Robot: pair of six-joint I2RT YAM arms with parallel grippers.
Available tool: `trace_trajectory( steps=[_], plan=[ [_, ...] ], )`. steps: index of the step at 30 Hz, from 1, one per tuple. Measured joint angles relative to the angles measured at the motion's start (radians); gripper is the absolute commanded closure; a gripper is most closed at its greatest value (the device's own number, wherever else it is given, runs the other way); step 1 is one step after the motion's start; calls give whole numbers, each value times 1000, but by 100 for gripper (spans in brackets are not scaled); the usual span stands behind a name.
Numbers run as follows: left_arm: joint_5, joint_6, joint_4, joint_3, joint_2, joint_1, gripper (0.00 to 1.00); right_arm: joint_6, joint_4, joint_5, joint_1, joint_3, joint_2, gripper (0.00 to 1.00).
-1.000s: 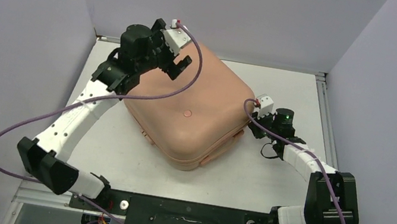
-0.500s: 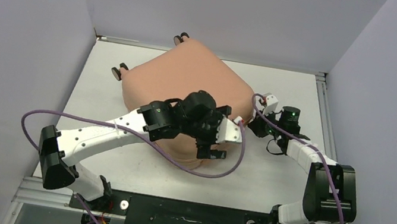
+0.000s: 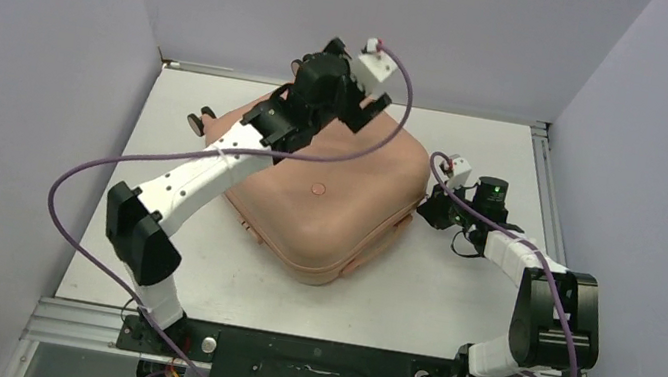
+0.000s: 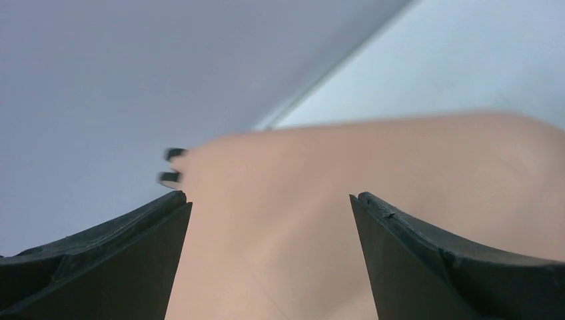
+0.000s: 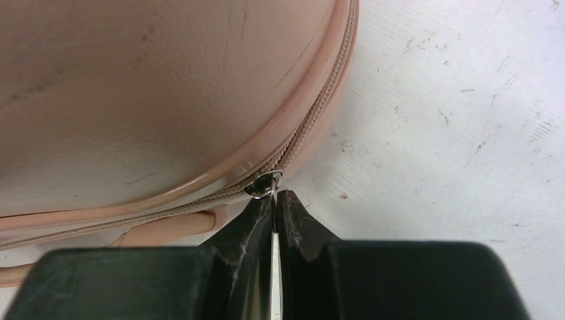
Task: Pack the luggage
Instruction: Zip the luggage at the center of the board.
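The salmon-pink luggage (image 3: pixel 320 186) lies closed and flat on the table, its round dot (image 3: pixel 316 189) facing up. My left gripper (image 3: pixel 368 108) is open and empty, hovering over the luggage's far corner; the shell (image 4: pixel 373 167) shows between its fingers. My right gripper (image 3: pixel 428 209) is at the luggage's right edge, shut on the metal zipper pull (image 5: pixel 273 190) of the pink zipper (image 5: pixel 313 120). Two caster wheels (image 3: pixel 197 120) show at the far left corner.
The white table (image 3: pixel 453 309) is boxed by grey walls on the left, back and right. A black rail (image 3: pixel 313 359) with the arm bases runs along the near edge. A purple cable (image 3: pixel 90 170) loops off the left arm.
My left arm swung from over the luggage's near right side back to its far corner. The right gripper stayed at the zipper on the right edge.
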Motion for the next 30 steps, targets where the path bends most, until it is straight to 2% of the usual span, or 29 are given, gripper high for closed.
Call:
trace_trajectory(
  steps=[3, 8, 12, 14, 18, 23, 25, 30],
  plan=[
    [-109, -9, 126, 150, 125, 71, 4, 13, 0, -3, -1, 0, 0, 95],
    [-243, 77, 348, 399, 415, 67, 4, 20, 3, -7, -2, -2, 0, 95],
    [-296, 182, 413, 719, 745, 57, 4, 21, 18, -15, -6, -10, 0, 95],
    [-304, 228, 421, 828, 874, 57, 4, 21, 30, -17, -6, -18, 0, 95],
    [-281, 311, 435, 816, 966, 58, 4, 36, 56, -18, -8, -34, -4, 95],
    [-149, 345, 439, 698, 878, 62, 1, 63, 105, -1, -9, -64, -15, 95],
    [-68, 353, 407, 694, 867, 66, 7, 69, 119, 19, -8, -73, -24, 95],
    [121, 366, 330, 695, 840, 83, 13, 76, 134, 46, -7, -76, -25, 95]
  ],
)
